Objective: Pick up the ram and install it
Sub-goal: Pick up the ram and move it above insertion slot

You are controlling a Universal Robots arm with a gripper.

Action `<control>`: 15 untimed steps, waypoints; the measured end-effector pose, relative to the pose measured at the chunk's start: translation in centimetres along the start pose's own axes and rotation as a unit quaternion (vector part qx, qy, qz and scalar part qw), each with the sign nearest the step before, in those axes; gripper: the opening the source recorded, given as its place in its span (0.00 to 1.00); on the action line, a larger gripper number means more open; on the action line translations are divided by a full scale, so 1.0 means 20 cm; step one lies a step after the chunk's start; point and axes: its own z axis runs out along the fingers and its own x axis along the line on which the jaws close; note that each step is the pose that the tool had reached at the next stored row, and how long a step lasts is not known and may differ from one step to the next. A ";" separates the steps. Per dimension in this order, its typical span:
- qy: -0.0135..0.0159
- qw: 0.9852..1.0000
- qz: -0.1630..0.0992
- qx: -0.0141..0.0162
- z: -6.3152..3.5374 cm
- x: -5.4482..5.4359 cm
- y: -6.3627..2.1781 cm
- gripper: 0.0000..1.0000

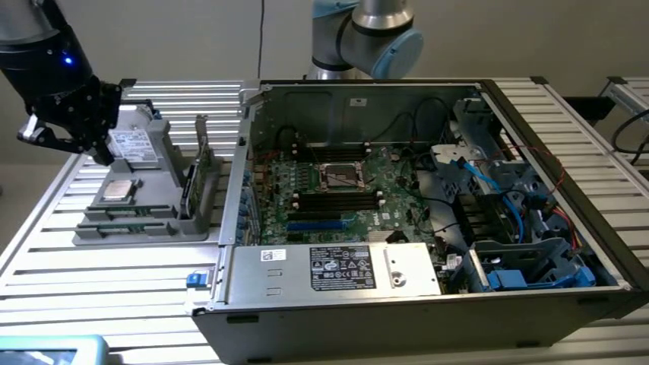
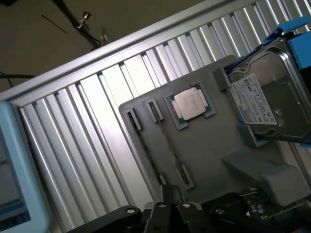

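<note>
At upper left of the exterior view, over the grey plastic tray (image 1: 163,186), steer the black claw (image 1: 99,156), pinched together on nothing, past the square silver processor (image 1: 118,191) and square it lengthwise to the slim green ram stick (image 1: 127,213) lower down the tray.

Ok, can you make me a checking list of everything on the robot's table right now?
Surface: slatted metal table, carrying a grey tray and an open computer case.
Job's things: the ram sits in the tray's front holders, untouched; the motherboard lies inside the case.
Clutter: processor chip, hard drive and a card on edge, all in the tray.
End effector: shut, holding nothing, above the tray near the hard drive.
Cables: black, blue and red cables inside the case.
Surroundings: pale blue box at the exterior view's lower left.
</note>
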 end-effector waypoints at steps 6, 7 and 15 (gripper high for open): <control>0.001 0.999 -0.053 0.000 0.002 0.00 0.004 0.11; 0.001 0.998 -0.062 0.000 0.003 0.00 0.004 0.11; 0.003 0.991 -0.130 0.001 0.005 0.00 0.007 0.11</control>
